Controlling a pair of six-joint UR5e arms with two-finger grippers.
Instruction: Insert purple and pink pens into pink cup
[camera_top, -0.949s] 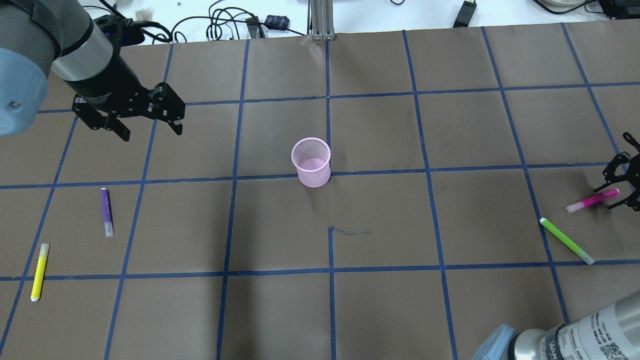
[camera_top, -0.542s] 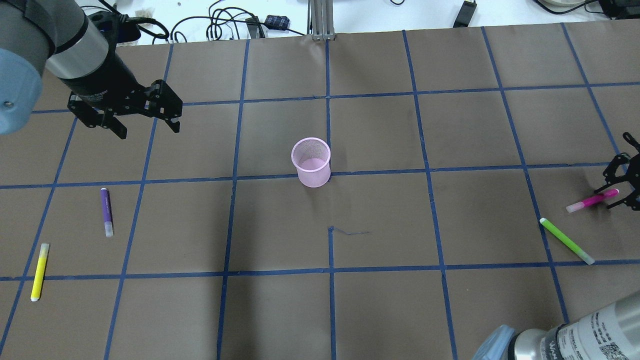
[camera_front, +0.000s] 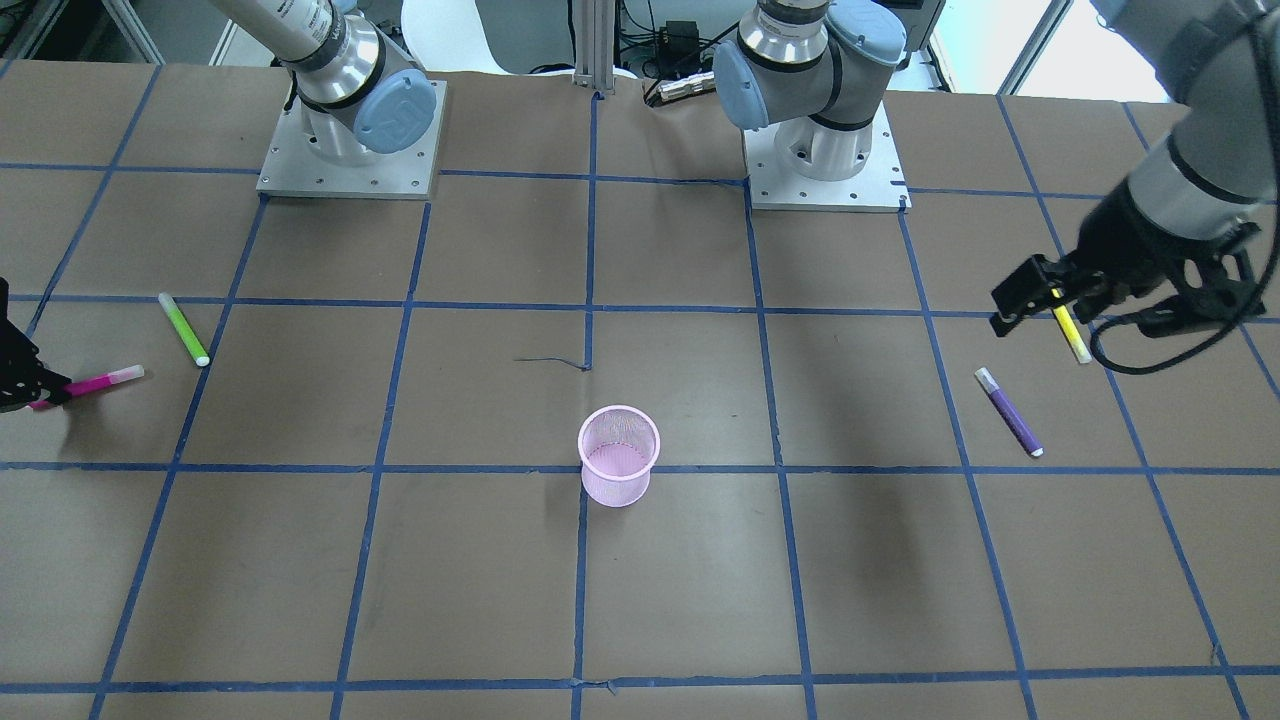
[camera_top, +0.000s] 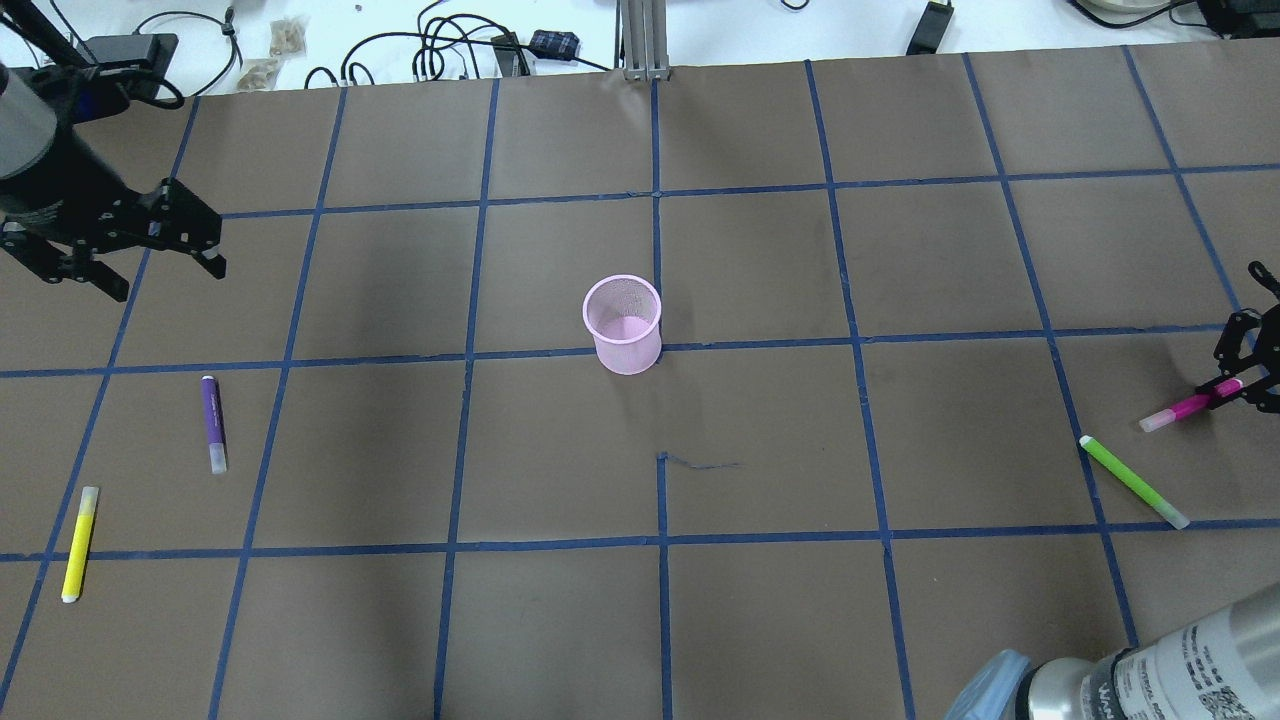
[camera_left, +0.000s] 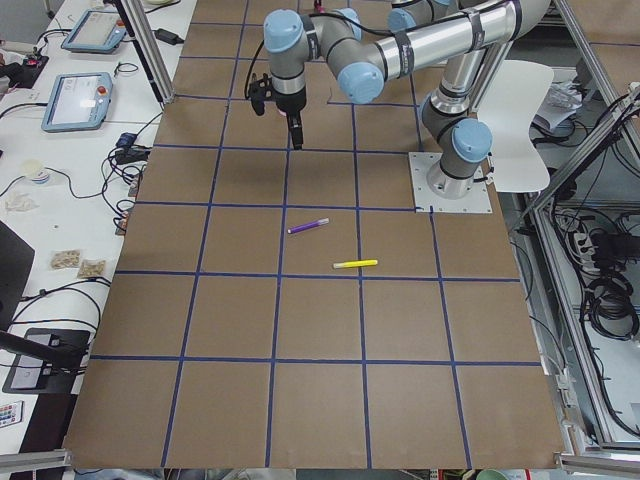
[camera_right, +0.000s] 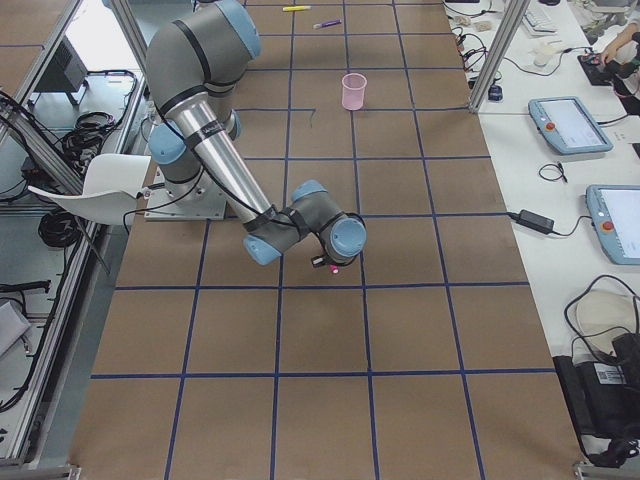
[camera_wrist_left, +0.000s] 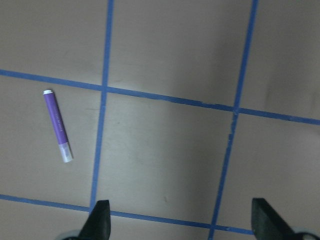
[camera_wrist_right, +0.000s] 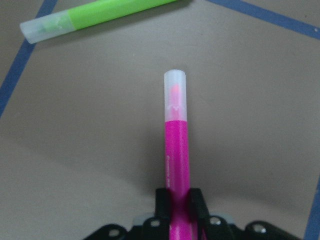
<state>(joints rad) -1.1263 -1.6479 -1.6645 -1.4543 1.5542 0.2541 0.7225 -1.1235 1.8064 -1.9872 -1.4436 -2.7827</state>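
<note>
Left fingers (camera_wrist_left: 100, 222) shifted outward, spread | right fingers (camera_wrist_right: 196, 202) pinch pink pen (camera_wrist_right: 176, 150), clear cap (camera_wrist_right: 175, 95) pointing straight out

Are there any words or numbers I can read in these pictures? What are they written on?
No text here is clear enough to quote.
Pink pen: tiny print along its side, too blurred to read.
Purple pen: faint print on its side, too blurred to read.
Label on the right arm: small print, too small to read.
</note>
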